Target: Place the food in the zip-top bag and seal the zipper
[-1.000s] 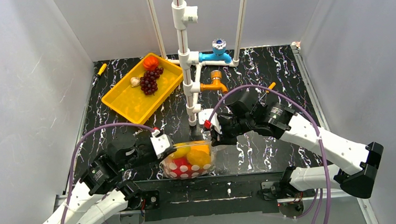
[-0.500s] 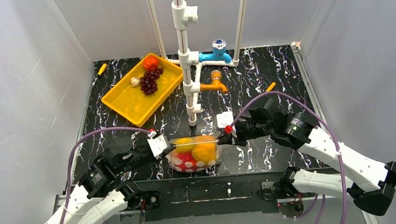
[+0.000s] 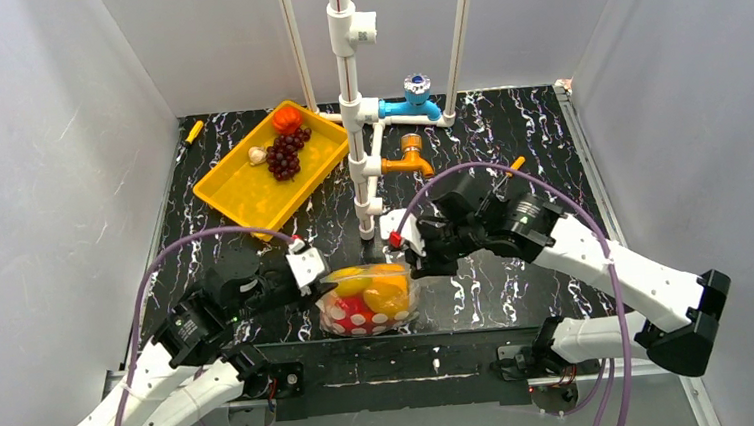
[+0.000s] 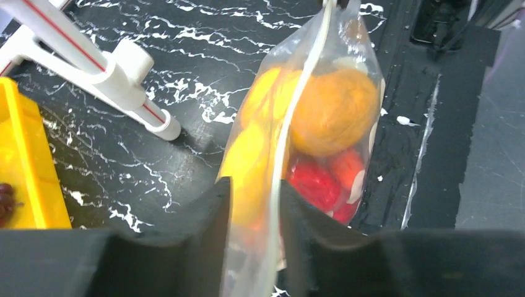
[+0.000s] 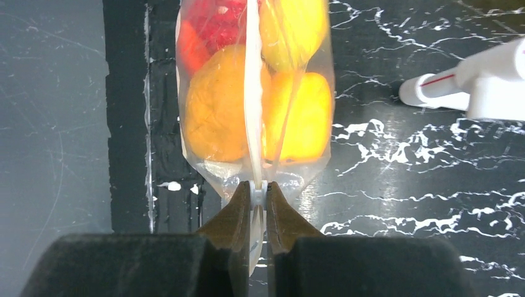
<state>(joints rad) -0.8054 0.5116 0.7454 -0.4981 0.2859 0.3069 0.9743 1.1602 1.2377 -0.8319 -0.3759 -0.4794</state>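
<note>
- Find the zip-top bag (image 3: 369,299) at the near middle of the counter (image 3: 508,134), strung between both tools, mouth edge up, with orange, yellow and red food (image 3: 378,291) inside.
- Right tool (image 5: 258,189): pinched tight on the right end of the zipper (image 5: 252,93).
- Left tool (image 4: 255,198): parted a little, straddling the left end of the bag's mouth edge. Judged a loose straddle, not a clamp.
- Seal state along the zipper: not discernible in these views.
- Expect sag or tipping toward the near counter edge on loss of left-side support, given a heavy load and only one firm pinch.
- Expect an unsealed stretch on closing the left tool beside the strip or over a fold of film.
- Watch for slip or tearing at the right pinch under a hard sideways pull.
- Check the yellow tray (image 3: 242,197) at far left: grapes (image 3: 284,154), red piece (image 3: 287,117) and white piece (image 3: 257,154) lying there, outside the bag. Sealing now risks shutting them out.
</note>
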